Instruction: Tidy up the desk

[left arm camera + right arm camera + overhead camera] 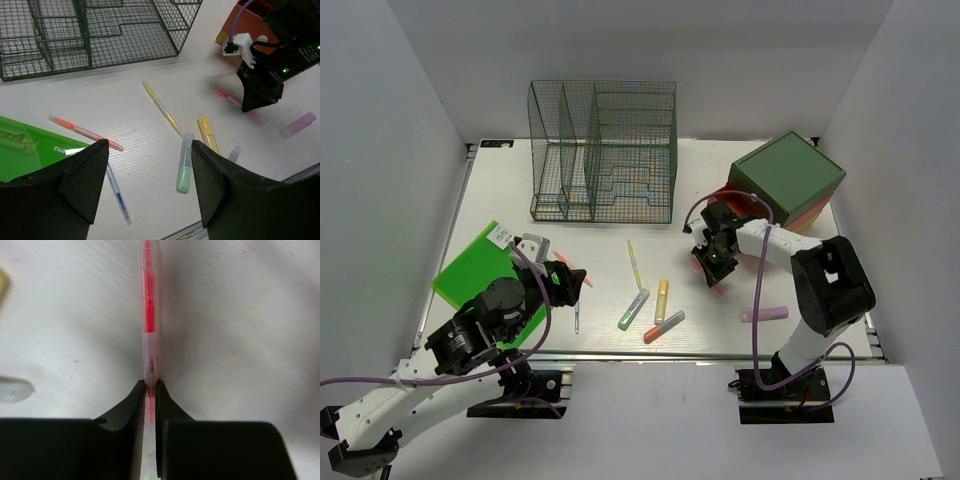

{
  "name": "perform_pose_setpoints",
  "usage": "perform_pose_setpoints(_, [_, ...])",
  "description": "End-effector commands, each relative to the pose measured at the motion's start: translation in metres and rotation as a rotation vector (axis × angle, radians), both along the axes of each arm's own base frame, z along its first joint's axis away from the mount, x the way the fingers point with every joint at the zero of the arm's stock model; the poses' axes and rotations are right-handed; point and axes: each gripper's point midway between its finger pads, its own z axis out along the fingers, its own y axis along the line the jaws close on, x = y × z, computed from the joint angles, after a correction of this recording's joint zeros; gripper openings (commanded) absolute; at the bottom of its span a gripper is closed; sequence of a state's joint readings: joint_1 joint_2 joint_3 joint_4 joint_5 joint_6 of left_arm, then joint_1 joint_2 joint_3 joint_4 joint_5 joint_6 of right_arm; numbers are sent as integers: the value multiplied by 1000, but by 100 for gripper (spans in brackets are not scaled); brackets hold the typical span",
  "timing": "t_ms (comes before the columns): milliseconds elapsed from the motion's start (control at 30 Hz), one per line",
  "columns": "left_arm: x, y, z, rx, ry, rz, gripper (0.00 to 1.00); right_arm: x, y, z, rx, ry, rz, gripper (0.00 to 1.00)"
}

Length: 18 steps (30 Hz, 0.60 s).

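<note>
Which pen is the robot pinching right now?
The red pen in the right pincer, shut on it. The other red pen and the rest lie loose.

Standing along the far side of the desk (pixel 500 190): wire-mesh rack (pixel 603 150) left of centre, drawer box (pixel 786 180) at far right.
Lying flat at near left: folder (pixel 470 265).
Lying before the rack, mid-desk: centre pen (pixel 634 262), with three highlighters (pixel 633 309) (pixel 661 299) (pixel 664 326) just nearer.
Lying before the drawer box, between the fingers of the right gripper (pixel 150 386): right-hand pen (pixel 150 315).
Lying alone at near right: fourth highlighter (pixel 764 314).
</note>
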<state>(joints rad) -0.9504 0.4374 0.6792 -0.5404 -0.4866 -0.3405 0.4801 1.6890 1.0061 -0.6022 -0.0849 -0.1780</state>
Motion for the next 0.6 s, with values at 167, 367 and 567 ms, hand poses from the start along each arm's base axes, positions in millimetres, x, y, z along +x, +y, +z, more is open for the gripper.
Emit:
perform_pose_setpoints(167, [-1,2,1,2,-7,-3,77,10,34,84,210,-126,140,0])
perform_pose_setpoints(367, [-1,1,1,-2,-8,-2,77,31,41,168,278,-347,175,0])
perform_pose_setpoints(567, [-1,0,-1,6,-4,-8,77,72,2,211,109,-615,71,0])
